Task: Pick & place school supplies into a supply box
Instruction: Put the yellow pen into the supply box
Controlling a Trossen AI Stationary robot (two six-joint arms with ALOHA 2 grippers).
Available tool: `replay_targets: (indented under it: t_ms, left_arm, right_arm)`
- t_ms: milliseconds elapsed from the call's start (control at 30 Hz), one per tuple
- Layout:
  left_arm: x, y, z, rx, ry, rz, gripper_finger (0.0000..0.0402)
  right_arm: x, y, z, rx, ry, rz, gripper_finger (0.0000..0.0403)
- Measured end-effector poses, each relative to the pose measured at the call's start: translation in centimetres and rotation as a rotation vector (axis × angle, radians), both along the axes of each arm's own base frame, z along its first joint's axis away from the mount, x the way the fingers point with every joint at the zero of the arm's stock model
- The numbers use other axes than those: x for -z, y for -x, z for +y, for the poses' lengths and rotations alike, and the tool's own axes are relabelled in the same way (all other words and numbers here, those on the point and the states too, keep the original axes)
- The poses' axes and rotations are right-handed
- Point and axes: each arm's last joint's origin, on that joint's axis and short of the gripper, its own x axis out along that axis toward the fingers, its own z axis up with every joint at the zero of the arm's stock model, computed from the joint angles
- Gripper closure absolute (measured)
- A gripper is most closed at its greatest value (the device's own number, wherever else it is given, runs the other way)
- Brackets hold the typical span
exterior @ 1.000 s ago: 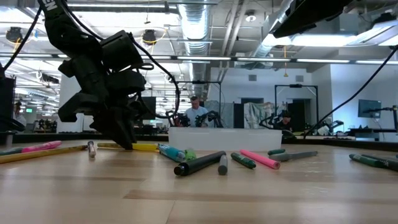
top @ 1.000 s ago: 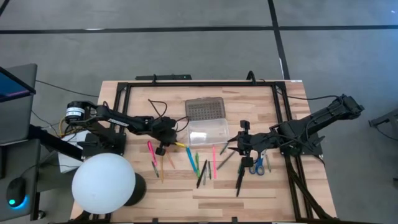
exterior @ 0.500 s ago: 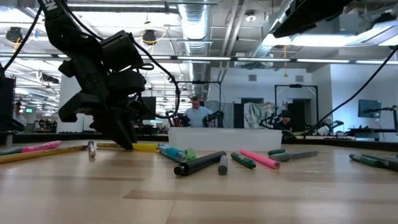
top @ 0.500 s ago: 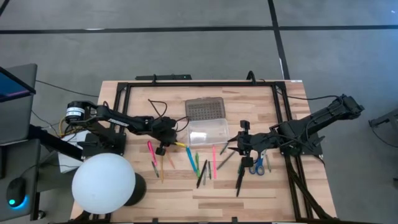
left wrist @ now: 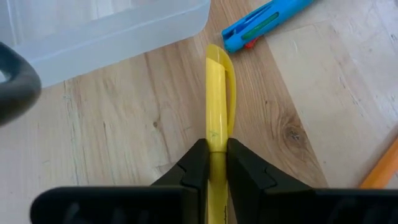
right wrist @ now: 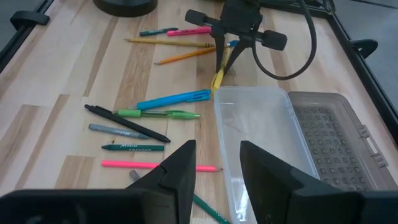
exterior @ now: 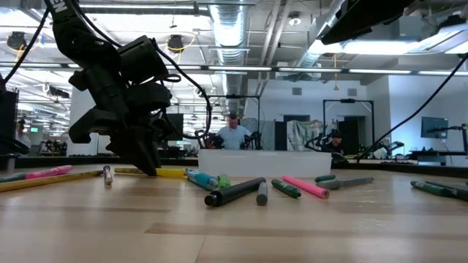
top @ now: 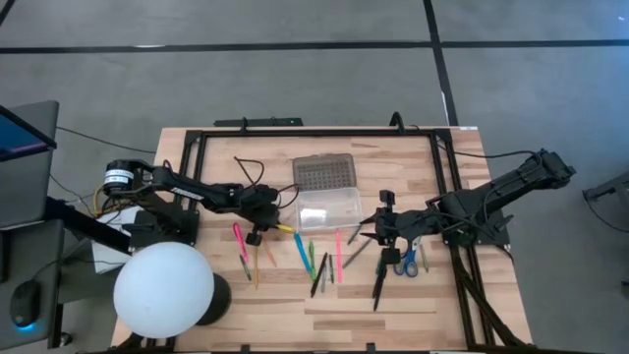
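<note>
A: What do the left gripper [left wrist: 211, 163] fingers have?

B: They are pressed against both sides of a slim yellow plastic pen [left wrist: 216, 109], which lies flat on the light wooden tabletop [left wrist: 124, 130] and points out ahead of the fingertips.

A: And just past its tip?

B: The corner of the clear plastic tray of the supply box [top: 329, 209], with a bright blue pen [left wrist: 264, 22] beside it; the pen's end is near the tray wall but I cannot tell if it touches.

A: The right gripper [right wrist: 214, 163]?

B: Its fingers stand apart with nothing between them, above the tray's other end. The grey grid-textured lid [right wrist: 333, 140] lies swung back next to the tray. Off to its side lie pink, green, grey and black pens, and blue-handled scissors [top: 408, 260] sit under that arm.
</note>
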Motion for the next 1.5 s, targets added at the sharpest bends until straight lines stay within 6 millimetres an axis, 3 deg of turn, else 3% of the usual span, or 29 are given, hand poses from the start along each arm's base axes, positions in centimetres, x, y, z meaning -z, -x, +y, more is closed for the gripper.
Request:
replay_targets:
  t_ms: [1233,1500]
  left_arm:
    - [-2.3,0.5,0.1,-0.048,-0.078,-0.065,0.0372]
    - [-4.7,1.1,0.1,-0.046,-0.097,-0.155,0.0372]
  right_arm:
    - [0.0,0.0,0.0,0.001,0.002,0.000,0.0285]
    - [0.0,0.0,0.0,-0.004,0.008,0.001,0.0285]
